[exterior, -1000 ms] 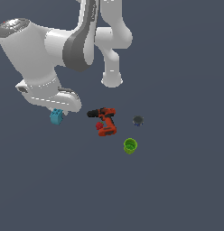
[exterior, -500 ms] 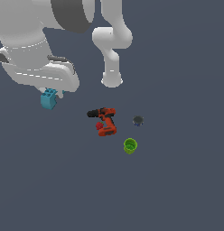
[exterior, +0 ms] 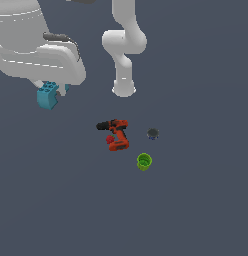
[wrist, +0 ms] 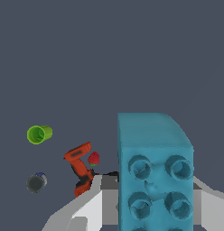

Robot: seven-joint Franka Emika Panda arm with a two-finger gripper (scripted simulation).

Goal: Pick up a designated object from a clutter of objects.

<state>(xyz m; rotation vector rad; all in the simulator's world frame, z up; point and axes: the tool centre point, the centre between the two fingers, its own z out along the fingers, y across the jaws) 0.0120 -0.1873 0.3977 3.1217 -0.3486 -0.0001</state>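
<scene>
**Teal brick held in the end effector, clear of the clutter**

The teal-blue brick point(exterior: 47, 95) sits between the two fingers point(wrist: 89, 205) of the end effector point(exterior: 51, 92), which is clamped on it. In the exterior view the brick hangs just below the white wrist housing point(exterior: 38, 47), toward that view's left and well apart from the other items. Most of it is visible there; a finger covers the rest.

In the wrist view the brick point(wrist: 152, 173) fills much of the frame. It is oblong, uniformly teal-blue, with slightly rounded upper corners. The face turned to the camera carries round studs in two rows; four are visible and the rest are cut off by the frame edge. A grey finger flanks the brick on each side.

The lime-green cup point(exterior: 144, 161) stands on the dark grey counter point(exterior: 196, 210). In the wrist view the cup point(wrist: 39, 134) stands upright with its open mouth visible; nothing is visible inside it.

The red-and-black drill point(exterior: 114, 134) lies flat on the counter, near the cup and between it and the brick. A small red strawberry-like item point(wrist: 93, 158) rests just beside the drill body.

The small dark round object point(exterior: 153, 133) lies near the drill, on the exterior view's right of it, and near the cup. Whether it is hollow cannot be determined.
</scene>
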